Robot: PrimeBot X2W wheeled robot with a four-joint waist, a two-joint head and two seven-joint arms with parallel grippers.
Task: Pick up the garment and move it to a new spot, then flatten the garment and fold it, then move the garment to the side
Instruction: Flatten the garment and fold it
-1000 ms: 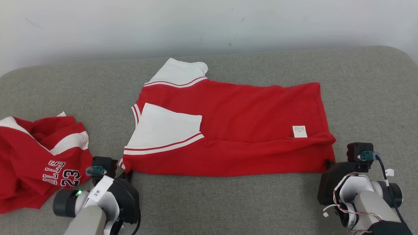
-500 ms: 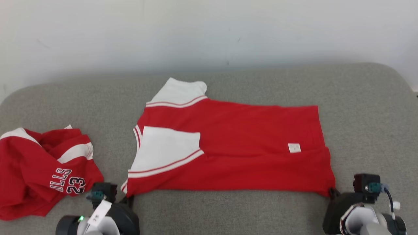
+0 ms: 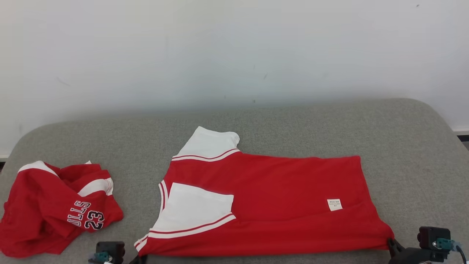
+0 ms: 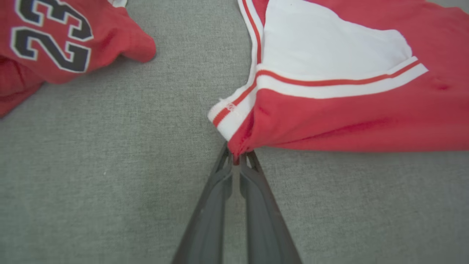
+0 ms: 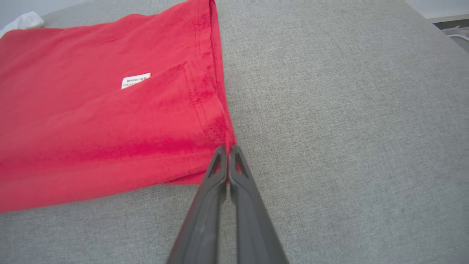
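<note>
Clamped tight, the left gripper (image 4: 236, 159) pinches the near corner of the garment (image 4: 348, 110), with a sliver of red cloth nipped between its dark fingertips beside the white, red-striped trim. From that grip the garment spreads ahead and to the right of the fingers, lying flat on the grey cushion (image 4: 110, 183), its white sleeve panel folded over the red body. Ahead and to the left of this gripper, well apart from it, a second jersey (image 4: 55, 40) lies crumpled, showing the number 23. The right gripper (image 5: 228, 148) has its fingers pressed together at the garment's other near corner, where the stitched hem runs down to meet the tips; the cloth is drawn to a point there and looks nipped. From this gripper the garment stretches ahead and to the left, a small white label (image 5: 135, 80) lying on the red. To its right is bare cushion.
</note>
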